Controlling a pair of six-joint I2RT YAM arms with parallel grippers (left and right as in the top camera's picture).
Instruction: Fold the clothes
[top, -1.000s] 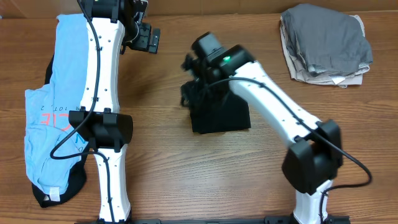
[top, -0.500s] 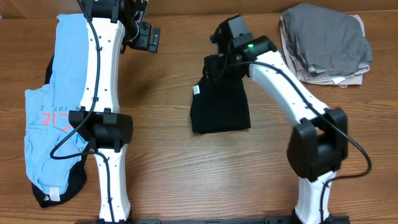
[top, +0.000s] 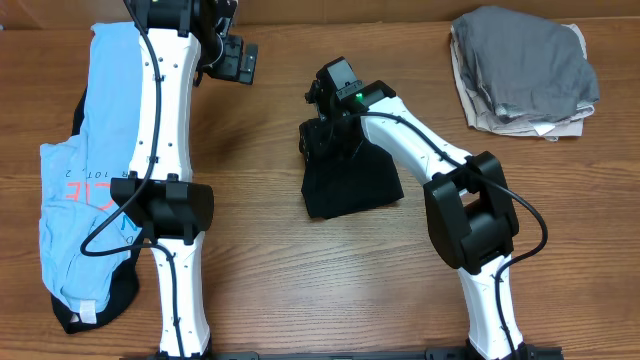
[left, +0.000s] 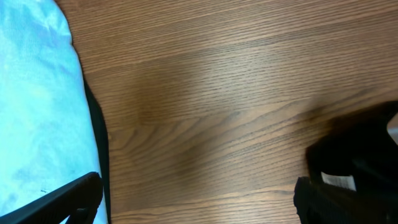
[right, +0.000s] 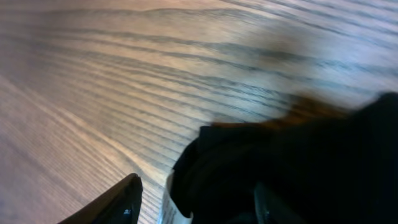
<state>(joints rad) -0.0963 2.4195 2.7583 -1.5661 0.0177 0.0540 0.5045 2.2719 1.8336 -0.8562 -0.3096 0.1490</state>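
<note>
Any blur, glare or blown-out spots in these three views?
Overhead: sharp, evenly lit, only faint shadows on the table. Left wrist: wood grain crisp, light blue shirt nearly washed out. Right wrist: soft throughout, sheen on the wood, black T-shirt a detail-less dark mass.

A: Dead centre, black T-shirt (top: 352, 185), folded into a small block, far edge bunched up.
B: Far right, grey garment (top: 525, 60) folded on a beige one (top: 475, 115). Over on the left, light blue printed shirt (top: 75, 170) spread long over another black garment (top: 118, 295).
</note>
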